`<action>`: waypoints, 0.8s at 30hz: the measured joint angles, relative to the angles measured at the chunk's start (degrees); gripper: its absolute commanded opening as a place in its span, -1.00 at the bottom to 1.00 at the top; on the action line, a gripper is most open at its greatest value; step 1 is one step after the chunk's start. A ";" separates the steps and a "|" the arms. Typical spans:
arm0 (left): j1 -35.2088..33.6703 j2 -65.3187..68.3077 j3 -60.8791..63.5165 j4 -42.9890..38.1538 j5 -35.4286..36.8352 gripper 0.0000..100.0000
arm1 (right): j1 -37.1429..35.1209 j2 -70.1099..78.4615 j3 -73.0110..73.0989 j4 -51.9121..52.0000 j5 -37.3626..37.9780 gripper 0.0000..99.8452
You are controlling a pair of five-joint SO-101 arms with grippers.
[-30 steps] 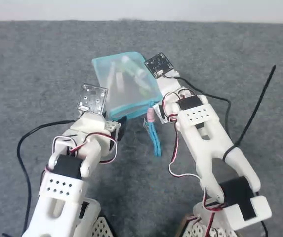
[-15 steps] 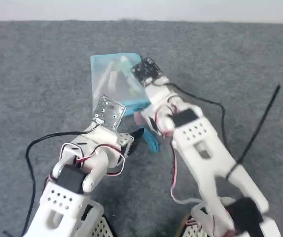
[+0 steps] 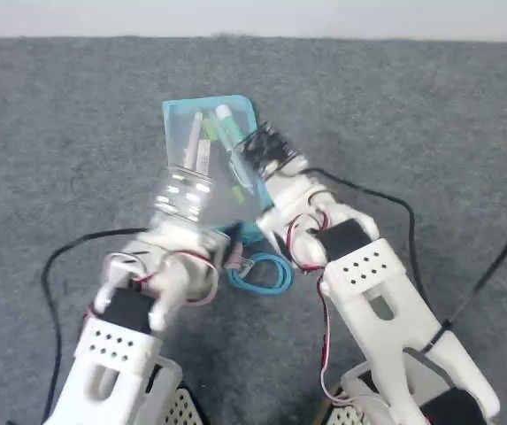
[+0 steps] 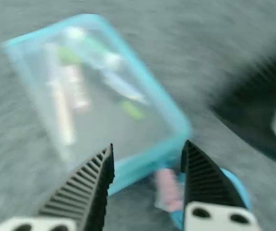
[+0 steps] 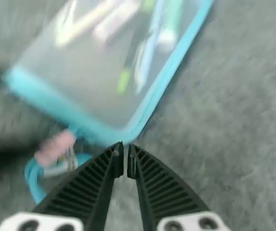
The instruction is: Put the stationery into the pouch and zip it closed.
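Strap (image 3: 281,280) now looped — right gripper (image 5: 123,147) closed

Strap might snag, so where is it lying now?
High view: the strap lies looped between the left arm and right arm, by the near end of the pouch.

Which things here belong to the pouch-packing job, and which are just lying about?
Job: pouch, pens inside it, its blue strap, left gripper, right gripper.
Lying about: black cable, grey mat.
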 measured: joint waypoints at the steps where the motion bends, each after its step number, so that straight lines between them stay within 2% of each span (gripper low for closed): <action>1: -3.08 0.00 -0.09 0.00 0.18 -0.57 | 0.00 1.49 0.00 0.09 0.53 -0.98; 3: -7.91 0.00 -0.35 0.00 -0.26 -0.57 | 0.00 5.45 -0.09 0.09 1.23 -0.98; 9: -14.77 0.00 -0.35 0.00 -8.62 -0.57 | -0.70 16.88 -2.55 0.44 0.62 -0.98; 13: -19.69 0.00 -0.35 0.00 -11.60 -0.57 | -2.37 16.70 -2.81 3.52 -3.16 -0.98; 18: -20.57 0.00 3.34 0.00 -15.56 -0.57 | -9.93 10.64 -0.44 5.27 -5.54 -0.97; 21: -20.84 0.00 4.04 -1.23 -15.82 -0.57 | -13.19 9.14 0.97 2.29 -7.03 -0.83; 24: -20.84 0.00 4.04 -1.85 -15.82 -0.57 | -14.42 8.97 0.97 -0.35 -11.78 -0.65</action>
